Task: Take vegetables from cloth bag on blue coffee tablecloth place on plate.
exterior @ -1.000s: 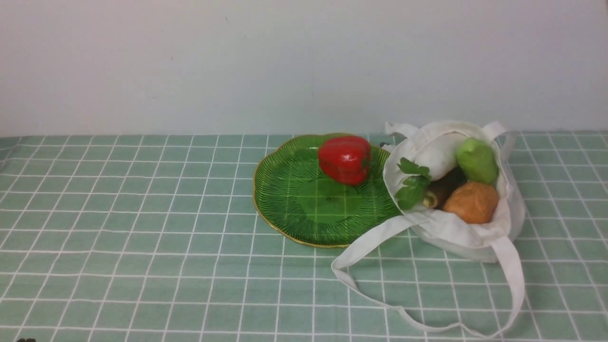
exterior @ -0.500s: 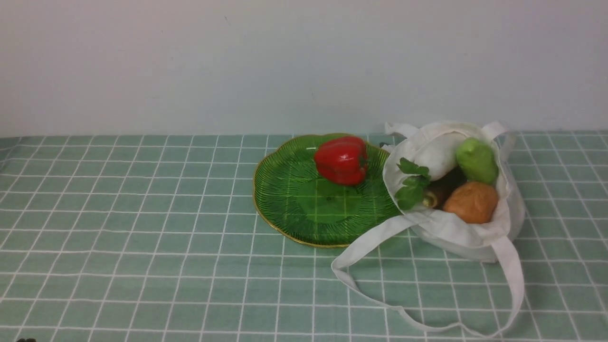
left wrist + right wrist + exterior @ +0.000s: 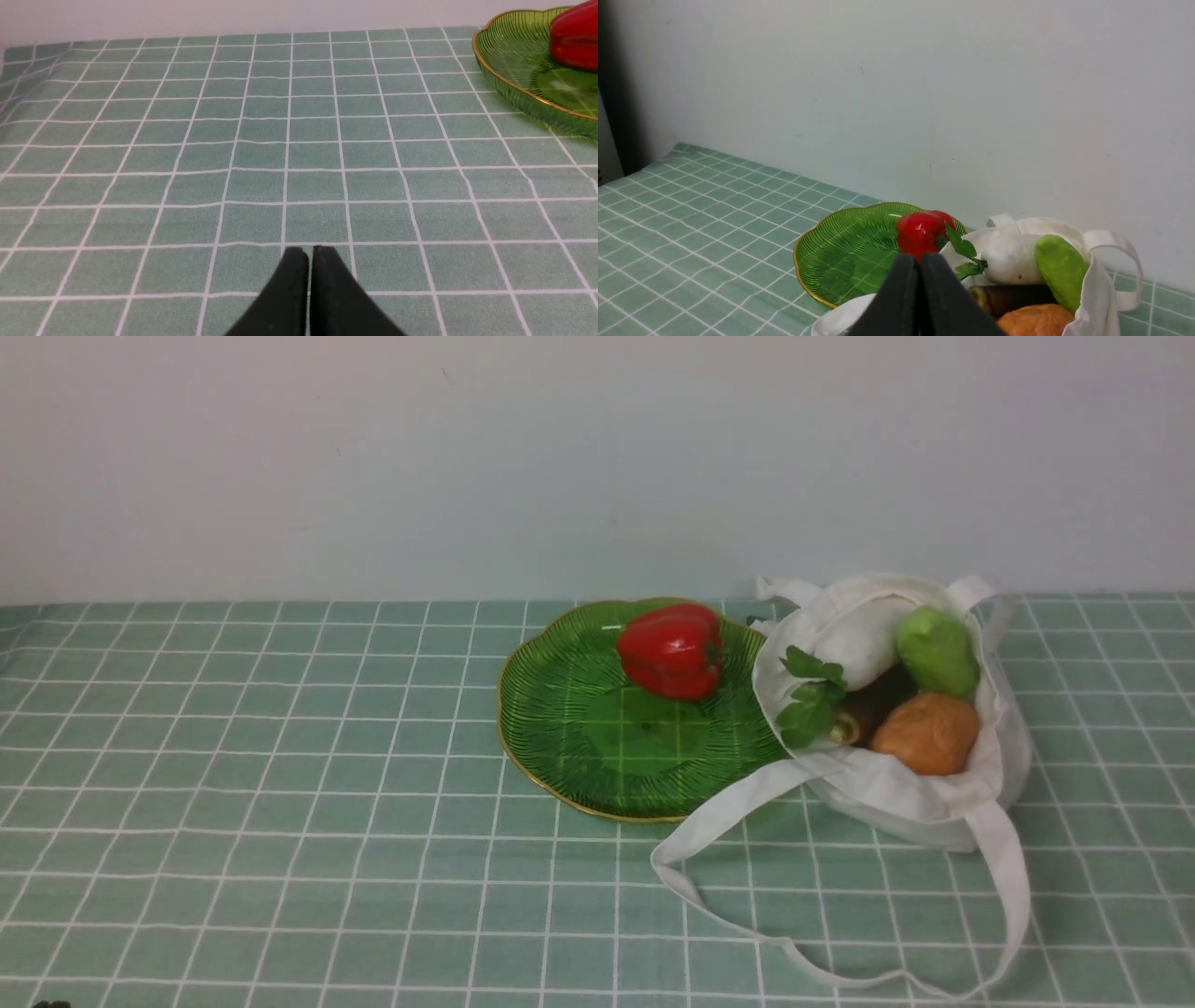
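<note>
One red pepper on plate; apparently four vegetables bagged.

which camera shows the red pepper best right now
The front view: the red pepper sits whole and unblocked on the plate. The right wrist view shows it partly hidden behind the leafy greens, and the left wrist view catches only part of it, cut off by the picture's edge.

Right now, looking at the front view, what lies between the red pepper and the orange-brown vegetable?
In the front view, the leafy greens and the dark vegetable lie between them, inside the bag's mouth.
</note>
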Controlling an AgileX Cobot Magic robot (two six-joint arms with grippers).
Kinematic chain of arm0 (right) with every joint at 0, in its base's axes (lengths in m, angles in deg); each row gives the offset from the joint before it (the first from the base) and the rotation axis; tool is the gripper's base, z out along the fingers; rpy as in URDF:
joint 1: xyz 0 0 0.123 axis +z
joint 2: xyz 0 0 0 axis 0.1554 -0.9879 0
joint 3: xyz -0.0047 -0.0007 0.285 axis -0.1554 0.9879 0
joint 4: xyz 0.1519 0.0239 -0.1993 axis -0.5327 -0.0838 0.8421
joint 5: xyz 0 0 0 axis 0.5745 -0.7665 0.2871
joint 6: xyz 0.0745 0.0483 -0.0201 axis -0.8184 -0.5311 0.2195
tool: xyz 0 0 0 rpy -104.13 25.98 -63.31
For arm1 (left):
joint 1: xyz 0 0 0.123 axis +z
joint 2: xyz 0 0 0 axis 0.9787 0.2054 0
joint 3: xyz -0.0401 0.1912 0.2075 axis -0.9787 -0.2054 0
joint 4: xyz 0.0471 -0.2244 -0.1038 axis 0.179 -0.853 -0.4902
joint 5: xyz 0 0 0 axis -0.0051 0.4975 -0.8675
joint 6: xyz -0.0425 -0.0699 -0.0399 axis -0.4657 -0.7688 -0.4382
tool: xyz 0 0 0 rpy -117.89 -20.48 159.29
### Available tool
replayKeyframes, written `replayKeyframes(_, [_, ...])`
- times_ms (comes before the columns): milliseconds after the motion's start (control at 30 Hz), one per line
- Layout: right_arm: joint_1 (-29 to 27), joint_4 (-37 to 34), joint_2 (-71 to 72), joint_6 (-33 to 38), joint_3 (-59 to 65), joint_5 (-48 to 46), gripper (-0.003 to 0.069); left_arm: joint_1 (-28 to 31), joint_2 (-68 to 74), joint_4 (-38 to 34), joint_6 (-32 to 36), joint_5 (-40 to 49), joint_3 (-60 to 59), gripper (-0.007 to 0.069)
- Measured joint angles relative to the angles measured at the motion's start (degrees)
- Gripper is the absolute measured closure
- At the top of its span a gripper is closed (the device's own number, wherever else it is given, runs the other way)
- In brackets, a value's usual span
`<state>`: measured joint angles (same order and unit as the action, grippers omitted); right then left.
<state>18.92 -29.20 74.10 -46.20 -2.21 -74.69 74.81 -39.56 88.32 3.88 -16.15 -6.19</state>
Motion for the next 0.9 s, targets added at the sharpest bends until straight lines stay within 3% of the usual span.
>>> replayKeyframes(633, [-0.51,0.25,0.38,0.0,2.43,-1.34,0.0673,0.0,0.0,0.0,0.0,0.0,0.0,0.0632])
replayKeyframes(700, [-1.57,0.39,0.86,0.0,3.82,-0.76,0.0673,0.0,0.0,0.0,0.0,0.0,0.0,0.0632])
replayKeyframes(833, [-11.47,0.66,4.17,-1.44,10.15,0.2,0.0673,0.0,0.0,0.0,0.0,0.0,0.0,0.0632])
replayKeyframes(900, [-13.81,0.66,4.96,-1.74,11.4,0.26,0.0673,0.0,0.0,0.0,0.0,0.0,0.0,0.0632])
